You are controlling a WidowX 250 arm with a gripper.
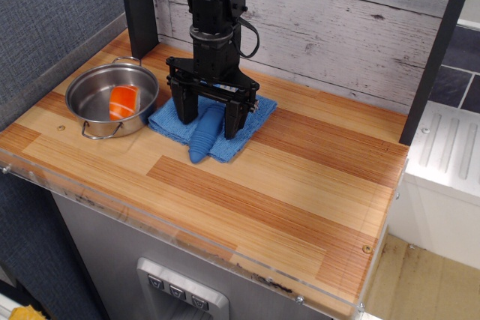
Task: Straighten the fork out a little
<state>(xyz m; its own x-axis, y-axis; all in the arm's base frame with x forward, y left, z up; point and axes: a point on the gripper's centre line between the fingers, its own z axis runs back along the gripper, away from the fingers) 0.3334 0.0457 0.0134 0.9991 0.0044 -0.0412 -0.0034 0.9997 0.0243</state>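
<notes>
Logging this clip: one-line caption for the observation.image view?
Open gripper straddling blue-handled fork on blue cloth, beside steel pot holding an orange item.

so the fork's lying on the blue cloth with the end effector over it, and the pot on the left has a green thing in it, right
Not quite: the thing in the pot is orange, not green, as observation.image shows. The rest holds: the fork lies on the blue cloth with the end effector over it, fingers open either side.
</notes>
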